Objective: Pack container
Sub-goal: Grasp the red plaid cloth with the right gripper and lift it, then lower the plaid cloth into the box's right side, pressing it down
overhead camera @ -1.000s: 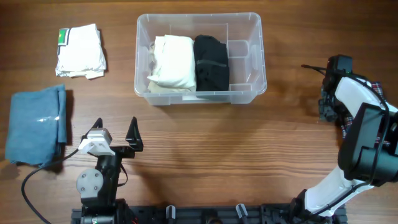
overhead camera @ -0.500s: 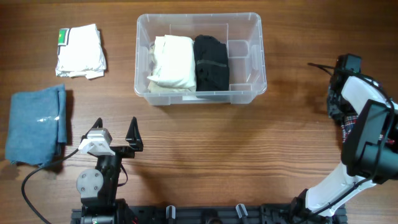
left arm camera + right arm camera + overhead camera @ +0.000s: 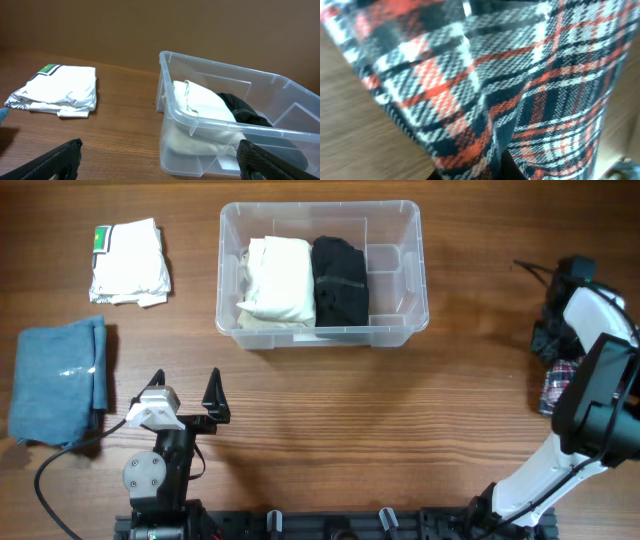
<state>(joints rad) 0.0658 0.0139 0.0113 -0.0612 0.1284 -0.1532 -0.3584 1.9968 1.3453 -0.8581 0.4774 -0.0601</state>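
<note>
A folded blue cloth (image 3: pixel 55 380) lies far left, with a white folded garment (image 3: pixel 128 262) behind it. The left gripper (image 3: pixel 186 387) sits near the front, its fingers spread wide. The container (image 3: pixel 320 206) stands at centre back on the table (image 3: pixel 340 430), holding a cream garment (image 3: pixel 277 278) beside a black garment (image 3: pixel 340 280). Far right, the right gripper (image 3: pixel 553 345) is over a plaid cloth (image 3: pixel 480 90); its fingers are closed on the cloth.

White shirt (image 3: pixel 130 262), blue cloth (image 3: pixel 58 380), plaid cloth (image 3: pixel 470 85)

Overhead looks down; low left wrist view shares the container (image 3: pixel 393 290).
</note>
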